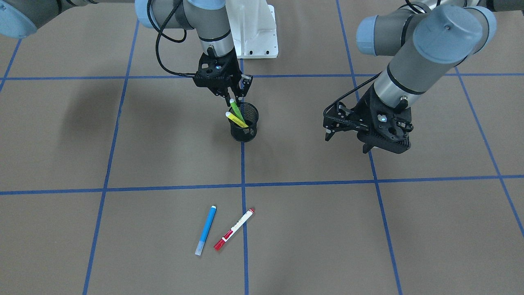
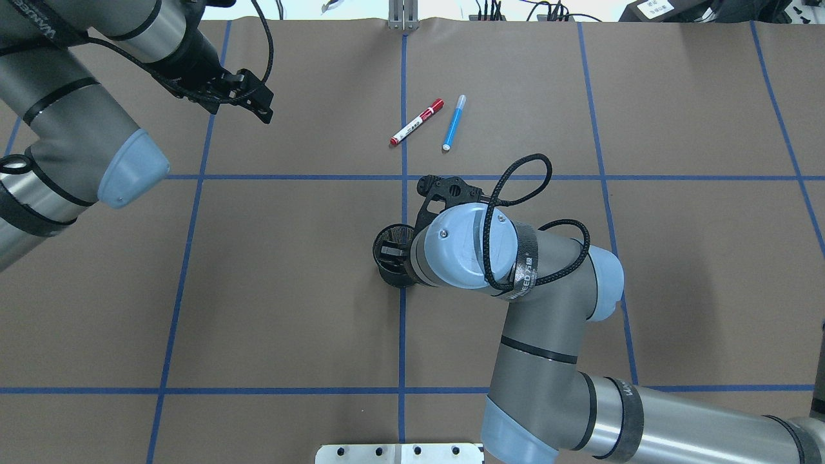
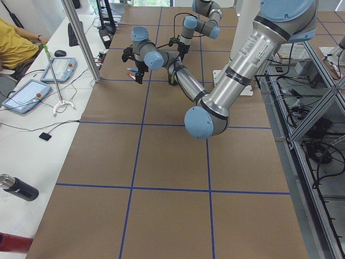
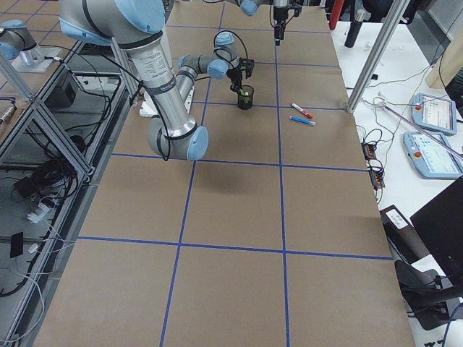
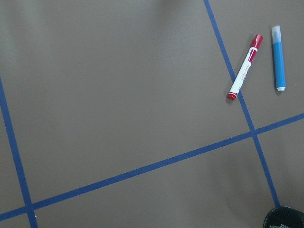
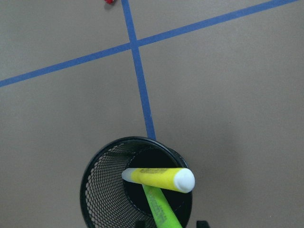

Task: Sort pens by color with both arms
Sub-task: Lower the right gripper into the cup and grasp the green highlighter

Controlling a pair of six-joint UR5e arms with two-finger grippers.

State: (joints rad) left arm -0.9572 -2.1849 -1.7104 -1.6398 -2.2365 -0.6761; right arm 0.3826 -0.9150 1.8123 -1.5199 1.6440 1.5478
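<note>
A black mesh cup stands on the table's centre line. A yellow pen and a bright green pen lean inside it. My right gripper hovers just above the cup, closing, with a finger on either side of the green pen's top end. The blue pen and the white pen with red cap lie side by side on the table, on the far side from the robot. My left gripper is open and empty above bare table, well away from the cup and pens.
The white bolted pedestal base sits at the robot's edge of the table. Blue tape lines divide the brown surface into squares. A side desk with tablets and a seated person is beyond the table's far edge.
</note>
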